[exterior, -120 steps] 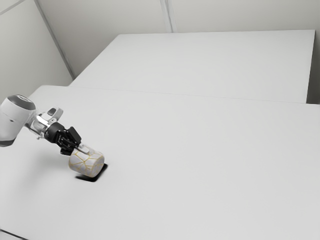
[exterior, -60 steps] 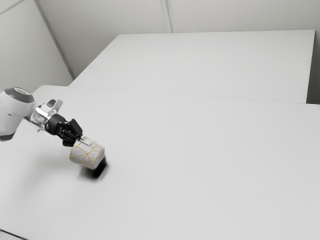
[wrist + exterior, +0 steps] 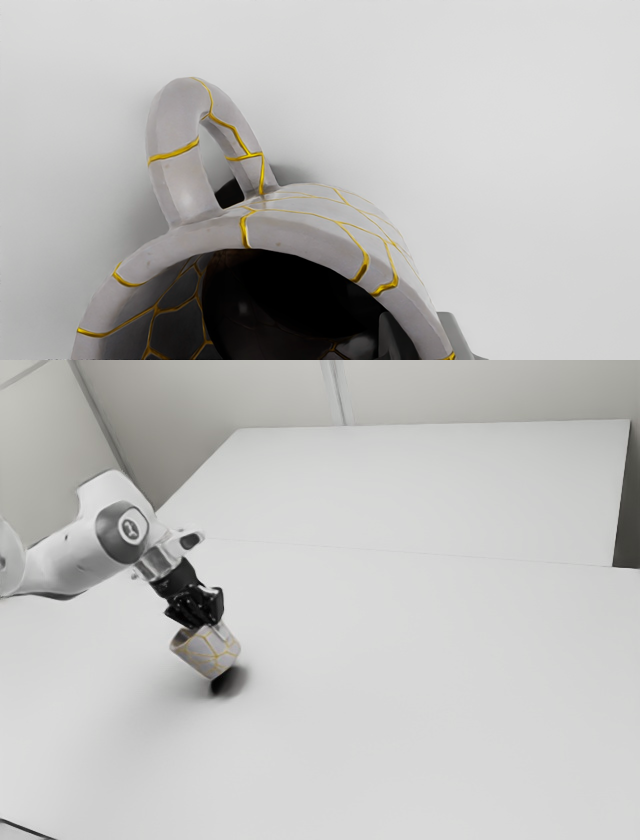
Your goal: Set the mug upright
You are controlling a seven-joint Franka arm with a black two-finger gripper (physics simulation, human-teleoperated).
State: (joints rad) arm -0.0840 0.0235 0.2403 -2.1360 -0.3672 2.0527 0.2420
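In the exterior view my gripper points down at the upper side of the pale mug, which has gold crack lines. The mug is tilted, its opening facing up and toward the exterior view's left. A dark shadow lies by its lower end; I cannot tell whether it touches the table. The wrist view shows the mug's handle and open mouth. There, my gripper pinches the mug wall near the rim, one finger inside and the other outside.
The white table extends around the mug. Another white surface lies beyond it, with pale walls behind. A dark line crosses the exterior view's lower left corner.
My hand has lifted the mug from its lying pose, carried it toward the exterior view's right and turned it. Its mouth now faces more upward, and the hand points more steeply down.
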